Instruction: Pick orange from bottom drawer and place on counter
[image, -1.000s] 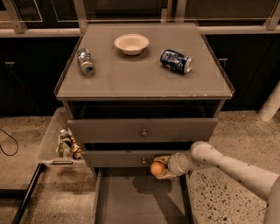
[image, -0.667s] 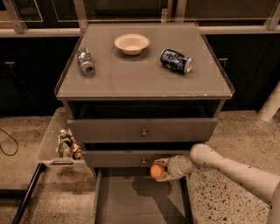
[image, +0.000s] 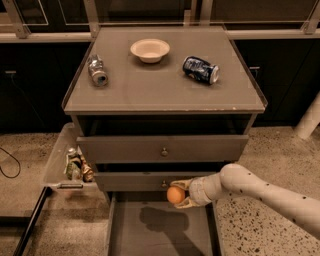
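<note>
The orange (image: 175, 195) is a small round fruit held between the fingers of my gripper (image: 181, 194). The gripper reaches in from the right on a pale speckled arm and holds the orange above the open bottom drawer (image: 160, 230), just in front of the middle drawer's knob. A shadow of the orange lies on the drawer floor. The counter (image: 160, 90) is the flat grey-brown top of the cabinet, above the gripper.
On the counter stand a cream bowl (image: 150, 50), a silver can (image: 97, 71) on its side at the left and a blue can (image: 201, 70) on its side at the right. A side tray (image: 55, 165) at the left holds small items.
The gripper with the orange has shifted slightly left and risen in front of the middle drawer.
</note>
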